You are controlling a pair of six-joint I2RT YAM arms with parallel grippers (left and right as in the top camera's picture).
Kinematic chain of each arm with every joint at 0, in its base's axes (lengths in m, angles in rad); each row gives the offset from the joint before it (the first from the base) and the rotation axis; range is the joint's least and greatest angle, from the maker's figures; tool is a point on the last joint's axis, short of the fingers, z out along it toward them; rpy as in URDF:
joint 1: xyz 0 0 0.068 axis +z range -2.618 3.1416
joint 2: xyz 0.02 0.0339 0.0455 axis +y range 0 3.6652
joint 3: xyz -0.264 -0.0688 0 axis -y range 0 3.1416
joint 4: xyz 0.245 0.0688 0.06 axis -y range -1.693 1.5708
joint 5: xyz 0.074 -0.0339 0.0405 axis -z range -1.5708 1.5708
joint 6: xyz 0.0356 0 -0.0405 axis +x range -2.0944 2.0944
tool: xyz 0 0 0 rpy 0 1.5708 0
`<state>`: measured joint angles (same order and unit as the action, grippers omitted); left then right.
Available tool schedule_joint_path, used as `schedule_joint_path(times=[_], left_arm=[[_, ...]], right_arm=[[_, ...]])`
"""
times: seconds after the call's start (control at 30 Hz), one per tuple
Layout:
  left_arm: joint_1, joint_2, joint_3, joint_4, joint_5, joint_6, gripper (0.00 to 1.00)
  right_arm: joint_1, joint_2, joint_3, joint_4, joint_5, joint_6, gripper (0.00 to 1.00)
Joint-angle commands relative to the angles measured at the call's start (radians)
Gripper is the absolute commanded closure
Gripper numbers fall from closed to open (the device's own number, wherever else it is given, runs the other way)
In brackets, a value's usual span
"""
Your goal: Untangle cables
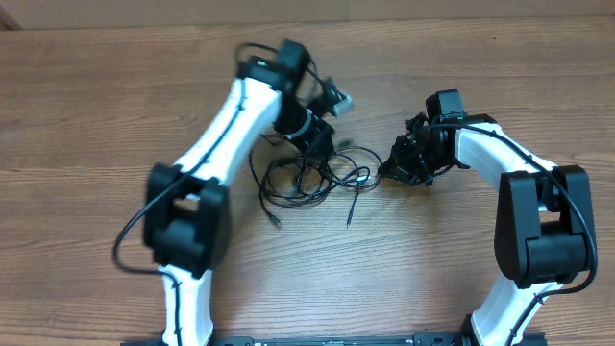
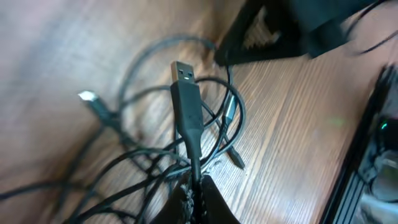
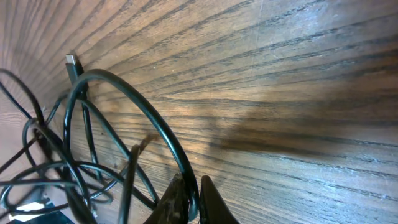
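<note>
Cables [image 1: 307, 178], thin, limp and light, lie tangled; left gripper [image 2: 194, 188] pinches one below its stiff plug [image 2: 183, 73], right gripper [image 3: 189, 199] clamps a loop.

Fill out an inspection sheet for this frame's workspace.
Surface: wooden table, grain visible.
Job's things: thin black cables in a loose tangle at centre.
Clutter: nothing seen.
Grippers: left gripper shut on a cable just below its USB plug; right gripper shut on a cable loop.
Cables: thicker arm cable hangs off the left arm.
Surroundings: nothing seen.
</note>
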<state>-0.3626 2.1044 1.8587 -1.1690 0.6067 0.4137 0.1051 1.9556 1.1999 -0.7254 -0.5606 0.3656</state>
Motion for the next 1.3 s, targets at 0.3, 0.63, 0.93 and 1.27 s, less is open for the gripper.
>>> schedule_joint_path(times=[0.3, 0.63, 0.93, 1.27], left_arm=[[0.126, -0.097, 0.018, -0.061, -0.311, -0.437, 0.96], [0.139, -0.096, 0.008, -0.187, -0.691, -0.663, 0.95], [0.139, -0.096, 0.008, -0.199, -0.72, -0.687, 0.32], [0.106, -0.096, 0.008, -0.133, -0.209, -0.275, 0.22]], right_arm=[[0.001, 0.003, -0.003, 0.006, 0.01, 0.001, 0.95], [0.001, 0.003, -0.003, 0.013, 0.01, 0.001, 0.95], [0.001, 0.003, -0.003, 0.01, 0.01, 0.002, 0.95], [0.001, 0.003, -0.003, 0.01, 0.01, 0.001, 0.95]])
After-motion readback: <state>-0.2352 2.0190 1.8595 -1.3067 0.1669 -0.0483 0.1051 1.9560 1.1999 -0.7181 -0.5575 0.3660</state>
